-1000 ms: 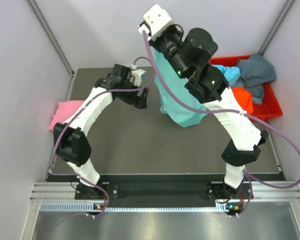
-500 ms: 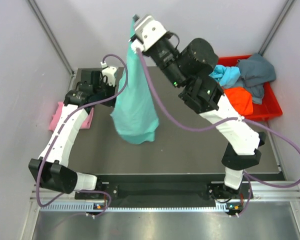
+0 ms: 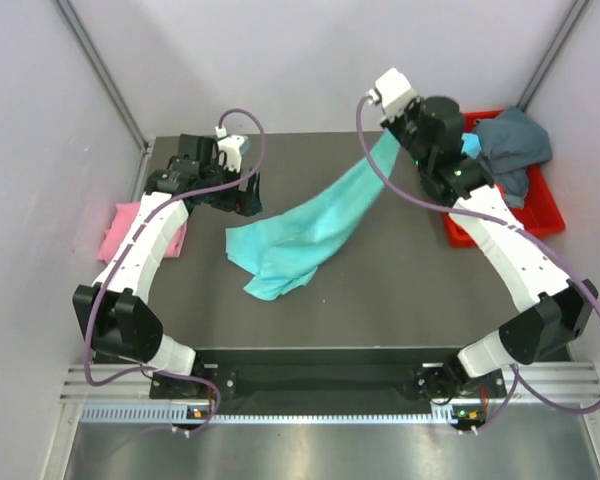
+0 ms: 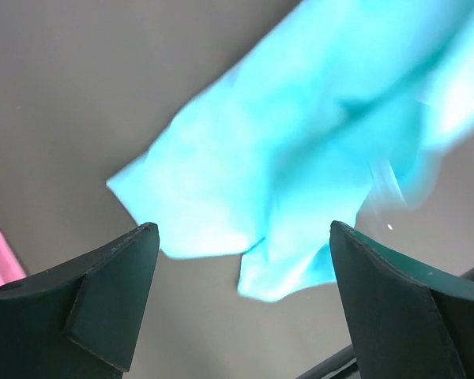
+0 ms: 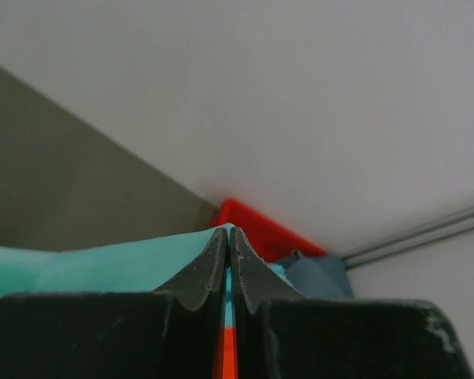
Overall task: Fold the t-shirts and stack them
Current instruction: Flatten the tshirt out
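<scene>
The teal shirt (image 3: 300, 235) was soft matt cloth, creased and rumpled where it lay on the table (image 3: 410, 290), whose dark top looked smooth and matt. At 9 o'clock the pink shirt (image 3: 130, 230) was the same dull cloth. So was the grey-blue shirt (image 3: 515, 145) at 2 o'clock, in a bin (image 3: 542, 218) of glossy red plastic. The arms (image 3: 145, 245) wore smooth white plastic shells with matt black joints. The left gripper (image 4: 242, 233) had fingers (image 4: 103, 308) of dark matt plastic. Those of the right gripper (image 5: 227, 233) looked rougher and scuffed. At 6 o'clock ran a rail (image 3: 550, 385) of brushed metal. The walls (image 3: 40, 150) were pale and matt.
</scene>
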You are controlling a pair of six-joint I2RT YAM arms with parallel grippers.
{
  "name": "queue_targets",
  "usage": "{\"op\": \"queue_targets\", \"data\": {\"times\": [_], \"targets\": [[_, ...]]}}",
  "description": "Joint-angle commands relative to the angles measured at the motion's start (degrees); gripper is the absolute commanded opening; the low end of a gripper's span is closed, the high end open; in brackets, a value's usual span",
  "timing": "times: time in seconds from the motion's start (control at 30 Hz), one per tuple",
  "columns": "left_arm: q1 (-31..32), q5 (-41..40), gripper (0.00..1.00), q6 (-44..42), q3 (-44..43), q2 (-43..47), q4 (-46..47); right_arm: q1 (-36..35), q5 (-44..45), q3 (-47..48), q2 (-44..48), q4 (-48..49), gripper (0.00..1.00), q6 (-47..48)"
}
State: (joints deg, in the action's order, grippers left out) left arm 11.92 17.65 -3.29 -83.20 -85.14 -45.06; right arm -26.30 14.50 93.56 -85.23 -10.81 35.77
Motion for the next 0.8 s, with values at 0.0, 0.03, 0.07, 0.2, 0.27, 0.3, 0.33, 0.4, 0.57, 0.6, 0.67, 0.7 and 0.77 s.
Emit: {"op": "queue_targets", "data": {"times": [0.0, 0.03, 0.07, 0.2, 0.27, 0.3, 0.33, 0.4, 0.57, 0.6, 0.67, 0.7, 0.77], "targets": [[-0.1, 3.6, 0.93, 0.6, -2.2, -0.5, 1.5, 1.7, -3.2, -8.5, 3.2, 0.9, 0.00, -2.4], [-0.1, 4.7, 0.93, 0.7, -2.1, -0.9, 1.4, 2.0, -3.2, -9.6, 2.9, 0.4, 0.00, -3.3], [-0.1, 5.8, 0.93, 1.0, -1.7, -1.2, 1.2, 2.1, -3.2, -10.9, 2.0, 0.3, 0.00, -3.9], [0.4, 6.6, 0.93, 0.7, 1.5, -1.9, 0.0, 2.0, -4.2, -10.0, -0.5, -0.7, 0.00, -4.7], [0.5, 6.2, 0.93, 0.9, 3.6, -2.2, -1.2, 2.0, -4.1, -7.9, -2.2, -1.1, 0.00, -5.4], [0.4, 5.3, 0.92, 1.1, 4.1, -2.7, -2.2, 2.0, -4.1, -7.3, -2.7, -1.3, 0.00, -6.0], [0.4, 4.5, 0.92, 1.4, 4.5, -3.9, -3.4, 2.0, -4.3, -6.7, -2.9, -1.4, 0.00, -6.1], [0.2, 4.1, 0.92, 2.8, 6.1, -5.2, -7.0, 1.9, -4.9, -5.2, -3.8, -1.7, 0.00, -7.1], [-0.2, 4.4, 0.91, 4.9, 13.5, -6.2, -3.3, 1.6, -5.5, -3.9, -4.1, -2.0, 0.00, -7.6], [-0.2, 4.1, 0.91, 5.0, 13.8, -7.7, -3.1, 1.6, -5.8, -3.8, -4.2, -2.1, 0.00, -7.9], [-0.2, 2.3, 0.91, 4.3, 13.2, -10.0, -3.2, 1.6, -6.2, -4.0, -3.9, -2.2, 0.00, -8.1], [-0.1, 1.5, 0.89, 4.1, 12.2, -11.4, -5.0, 1.6, -6.5, -4.1, -3.8, -2.2, 0.00, -8.3], [-0.1, -1.0, 0.88, 4.1, 9.3, -15.6, -5.7, 1.5, -6.8, -4.3, -3.5, -2.4, 0.00, -8.6]]}}
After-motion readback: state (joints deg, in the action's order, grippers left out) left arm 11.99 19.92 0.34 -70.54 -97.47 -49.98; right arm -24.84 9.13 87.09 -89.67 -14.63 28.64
